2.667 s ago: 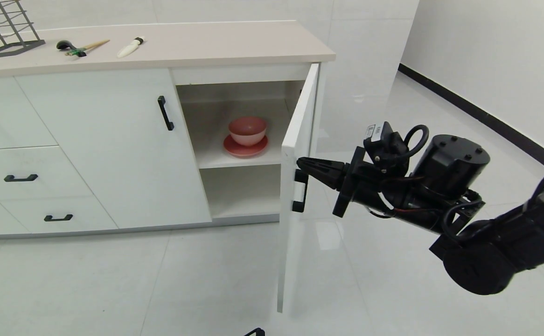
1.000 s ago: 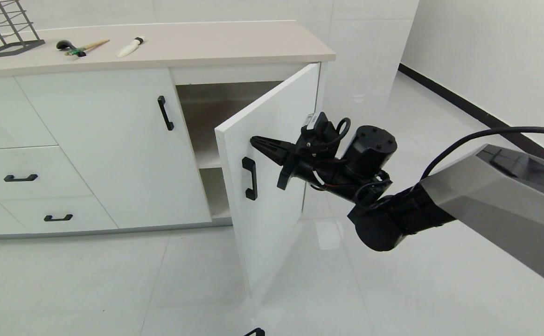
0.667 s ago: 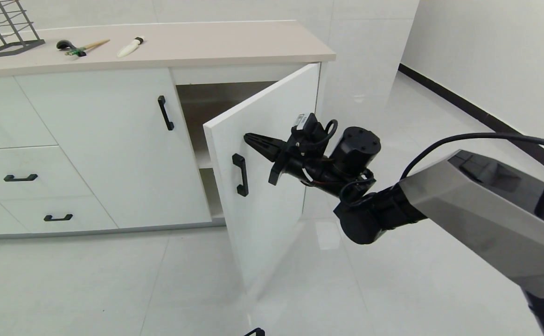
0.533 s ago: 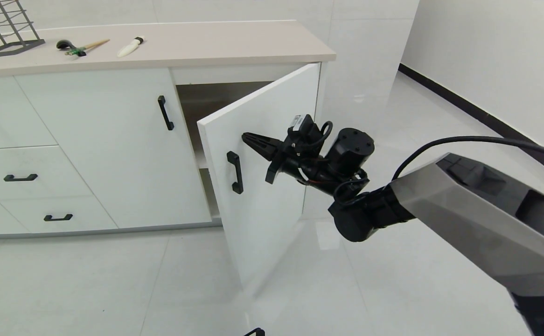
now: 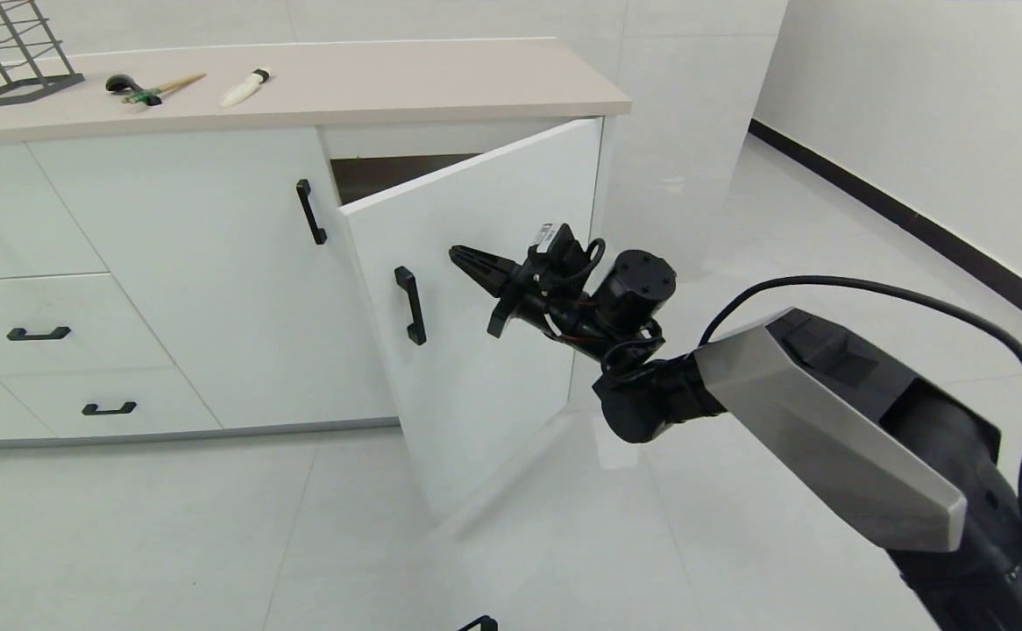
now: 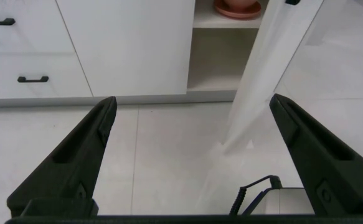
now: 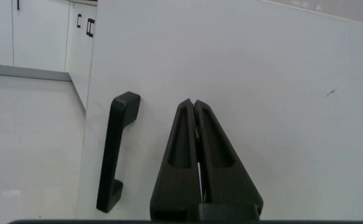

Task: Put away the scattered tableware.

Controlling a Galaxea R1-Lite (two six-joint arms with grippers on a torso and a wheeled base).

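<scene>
Head view: the right gripper (image 5: 458, 255), fingers pressed together and holding nothing, is set tip-first against the outer face of the partly open cabinet door (image 5: 485, 350), just beside the black door handle (image 5: 409, 305). On the countertop (image 5: 441, 74), a wooden-handled utensil (image 5: 156, 88) and a white-handled utensil (image 5: 245, 88) lie loose near a wire rack (image 5: 3, 61). In the left wrist view, the left gripper (image 6: 192, 102) is spread wide and empty, and a pink dish (image 6: 237, 7) is seen on the cabinet's upper shelf. The door is judged rigid, light and freely hinged. It is best pushed on its flat face near the handle edge, where its smooth surface may let the tip slide. The utensils are judged light and slim, best pinched at mid-handle.
</scene>
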